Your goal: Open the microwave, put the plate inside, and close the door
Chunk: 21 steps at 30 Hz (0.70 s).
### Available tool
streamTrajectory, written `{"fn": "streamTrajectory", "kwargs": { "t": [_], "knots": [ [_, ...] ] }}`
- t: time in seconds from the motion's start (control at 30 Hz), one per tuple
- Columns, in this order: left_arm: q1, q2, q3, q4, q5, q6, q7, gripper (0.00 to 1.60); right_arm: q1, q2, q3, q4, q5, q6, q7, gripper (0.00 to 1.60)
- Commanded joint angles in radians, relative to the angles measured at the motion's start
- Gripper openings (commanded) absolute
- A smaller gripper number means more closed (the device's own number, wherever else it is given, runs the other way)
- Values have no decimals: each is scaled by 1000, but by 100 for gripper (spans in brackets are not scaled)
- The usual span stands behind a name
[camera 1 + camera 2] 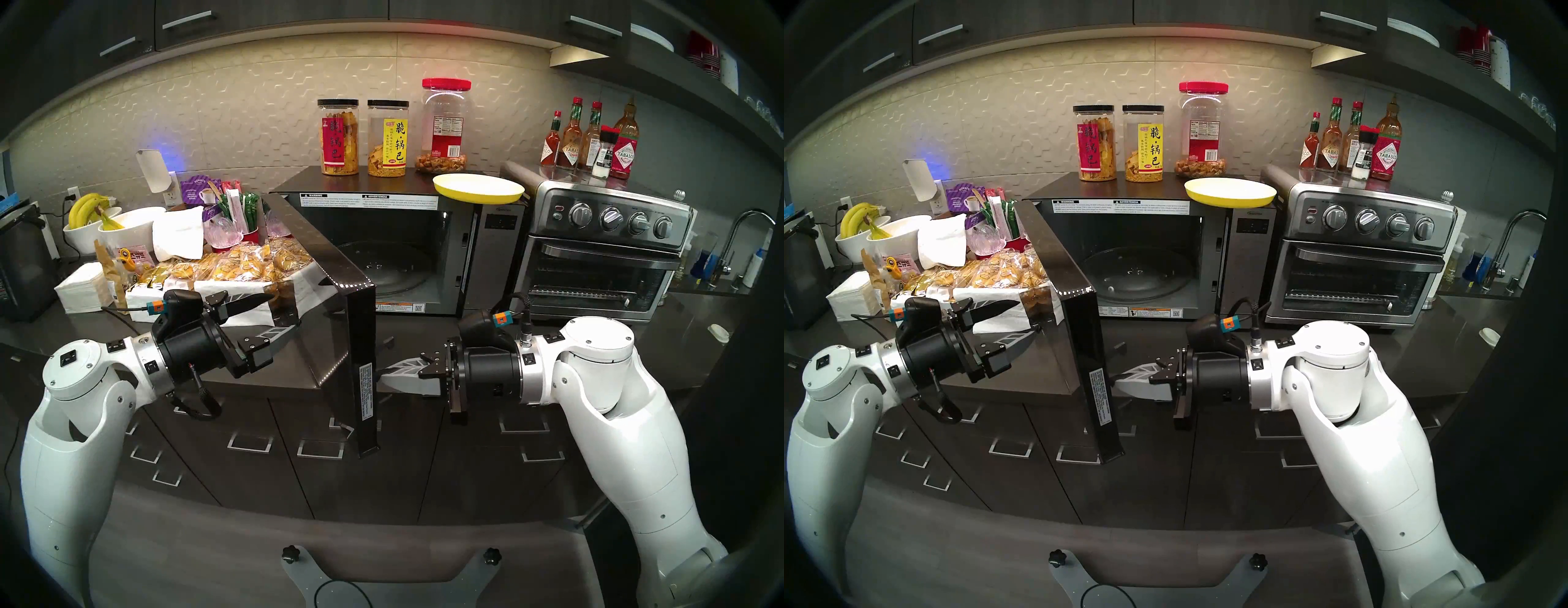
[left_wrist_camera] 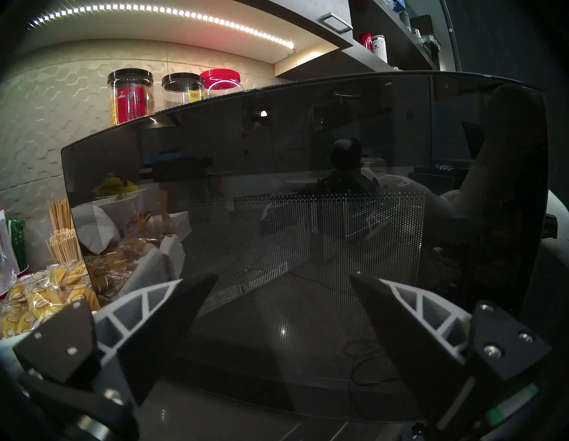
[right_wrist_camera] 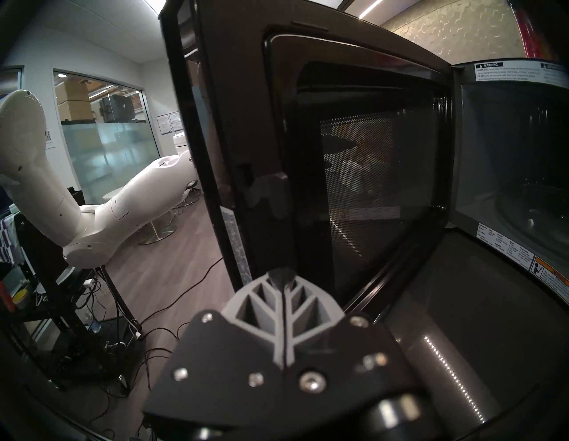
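Item: microwave, on the desk between a snack tray and a toaster oven. Condition: opened. The door stood swung out on its left hinge, roughly square to the cabinet front, its free edge toward the robot. The cavity and glass turntable lay exposed and held nothing.

Item: plate, yellow. Location: on top of the microwave at its right front corner, rim overhanging the control strip and close beside the toaster oven. Untouched by either hand; not yet inside.

Item: left hand. Fingers spread, holding nothing, level, at the outer glass face of the door; the left wrist view showed the black glass filling the gap ahead. Contact with the glass could not be told.

Item: right hand. Fingers pressed together on nothing, pointing left, tip at or just beside the lower free edge of the door on its inner side. Whether it touched could not be told.

Progress, as judged: the first step, opening, appeared complete or nearly so. Outstanding: take the plate from the top of the microwave, set it on the turntable, swing the door shut. Roughly a third done.
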Motion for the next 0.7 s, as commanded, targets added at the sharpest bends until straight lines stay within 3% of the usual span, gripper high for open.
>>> {"fn": "streamTrajectory", "kwargs": {
  "t": [0.0, 0.67],
  "knots": [
    [-1, 3, -3, -10, -1, 0, -3, 160, 5, -6, 1, -20, 7, 3, 4, 0],
    [-1, 3, -3, -10, -1, 0, -3, 160, 11, -20, -41, -16, -15, 0, -3, 0]
  ]
}}
